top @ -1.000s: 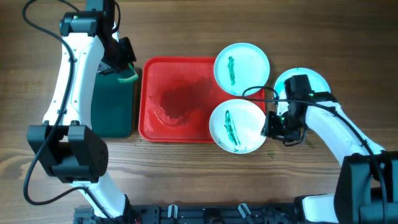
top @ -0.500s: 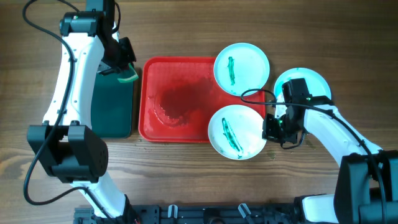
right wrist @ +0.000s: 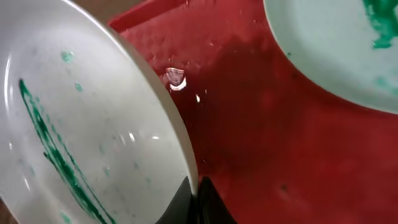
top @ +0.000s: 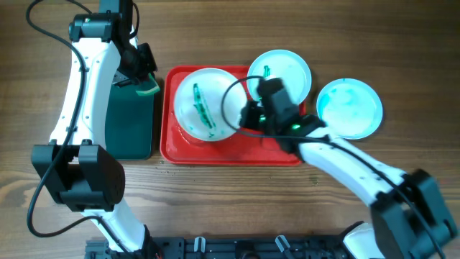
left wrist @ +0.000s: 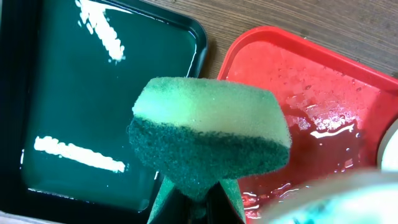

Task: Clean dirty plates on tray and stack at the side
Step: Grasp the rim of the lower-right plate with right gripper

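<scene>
My right gripper (top: 248, 115) is shut on the rim of a white plate (top: 205, 104) with a green streak and holds it tilted over the left half of the red tray (top: 215, 151); in the right wrist view the plate (right wrist: 81, 137) is pinched between my fingers (right wrist: 196, 199). A second green-streaked plate (top: 287, 72) lies on the tray's back right corner. A pale cyan smeared plate (top: 350, 108) lies on the table to the right. My left gripper (top: 144, 79) is shut on a green sponge (left wrist: 208, 134) above the gap between the two trays.
A dark green tray (top: 129, 122) holding liquid lies left of the red tray and shows in the left wrist view (left wrist: 81, 93). The red tray's floor is wet (left wrist: 311, 124). Bare wooden table (top: 237, 194) lies in front.
My right arm swung left, carrying the streaked plate from the tray's front right edge to over its left half, now tilted. The left arm has not moved.
</scene>
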